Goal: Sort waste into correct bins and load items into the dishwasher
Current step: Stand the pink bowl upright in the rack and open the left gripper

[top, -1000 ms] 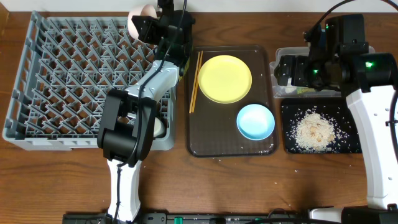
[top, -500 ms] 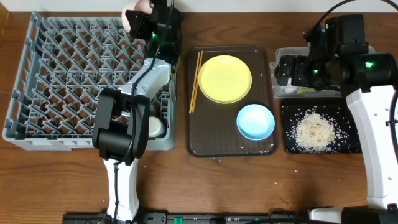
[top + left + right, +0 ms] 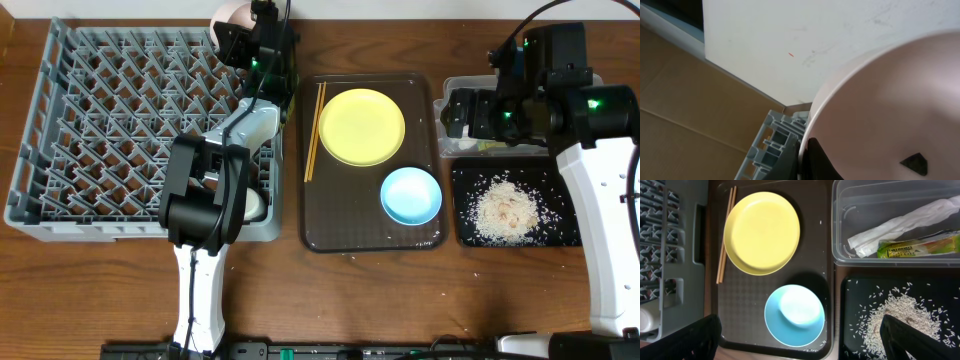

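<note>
— Left gripper [image 3: 238, 30] is clamped on the rim of the pale pink bowl [image 3: 880, 110], up over the far right corner of the dish rack [image 3: 100, 120].

— Which way does the bowl face?

— It is tipped on edge, not lying flat. The wrist view is all pale curve, so I cannot tell whether that is its inside or its outside. It is round, with no long axis; only the tilt matters.

— And the pegs, from where it hangs?

— Nearward and to the left. The bowl sits at the rack's far edge, seemingly partly beyond it. I judge the next move calls for bringing it nearward and down between two peg rows, kept on edge.

— Anything in the way?

— A small white cup [image 3: 250, 205] stands in the rack's near right corner, well apart from the bowl.

— The other arm?

— Right gripper [image 3: 462, 112] is spread wide with nothing in it, above the left edge of the clear tub [image 3: 445, 88]. It is well apart from the rack; the left arm is far nearer.

— What is left to load?

— On the serving tray [image 3: 330, 225]: the yellow plate [image 3: 362, 126], the light blue bowl [image 3: 411, 195], and the chopsticks [image 3: 314, 130], which lie along the tray's left edge, long axis running far to near, just beside the plate.
</note>
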